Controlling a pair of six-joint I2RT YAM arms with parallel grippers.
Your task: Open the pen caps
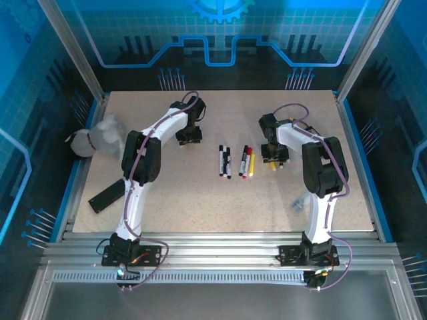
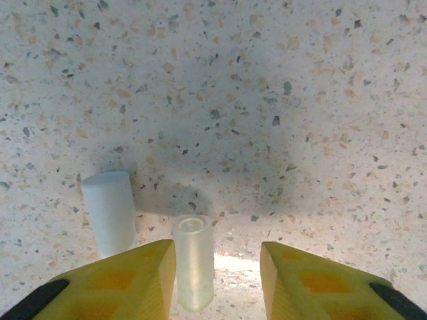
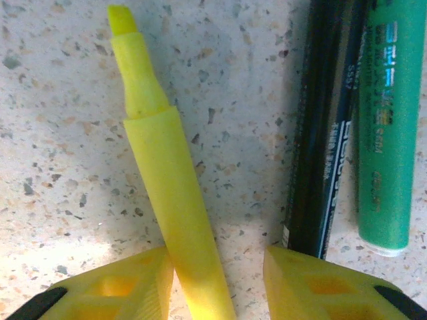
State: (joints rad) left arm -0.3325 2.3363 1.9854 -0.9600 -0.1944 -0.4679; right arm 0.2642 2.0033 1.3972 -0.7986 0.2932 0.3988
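Speckled stone-look table. Left gripper: jaws apart, nothing held. A clear plastic cap lies loose between them, with a white cap beside it. Right gripper: jaws apart astride an uncapped yellow highlighter, near a black pen and a green pen. Hazards: a lifting finger could roll the cap or drag the highlighter, smearing its tip.

The white, black-jointed left arm and its matching right arm reach forward, wrists tipped downward. The yellow-fingered left gripper has its jaws parted, as does the yellow-fingered right gripper.
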